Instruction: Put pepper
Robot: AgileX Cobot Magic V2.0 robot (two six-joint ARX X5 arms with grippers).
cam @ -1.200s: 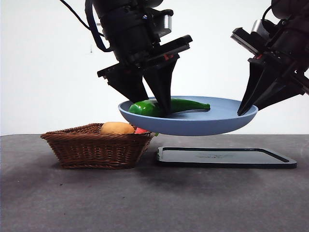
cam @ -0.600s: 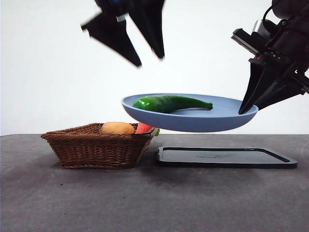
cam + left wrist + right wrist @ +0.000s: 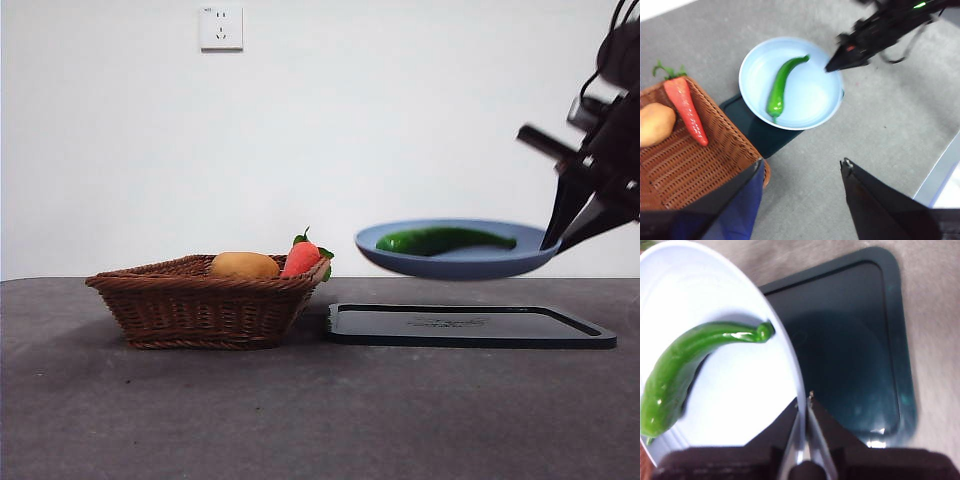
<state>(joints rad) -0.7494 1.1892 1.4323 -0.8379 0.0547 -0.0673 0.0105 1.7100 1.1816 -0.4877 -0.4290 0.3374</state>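
While the left gripper (image 3: 800, 172) hangs high above with its jaws spread wide and nothing between them, a wicker basket (image 3: 205, 300) sits below it on the worktop (image 3: 300, 410), holding a tan potato (image 3: 243, 265) and a red carrot (image 3: 302, 258) with green leaves. Right of the basket lies a flat dark tray (image 3: 470, 326). Above the tray a pale blue plate (image 3: 455, 262) is held in the air, and the pepper (image 3: 440, 240) lies across it. The right gripper (image 3: 805, 402) is pinched closed on the plate's rim, the pepper just beyond its tips. Gray worktop meets a white wall (image 3: 400, 120) bearing a socket (image 3: 221, 28).
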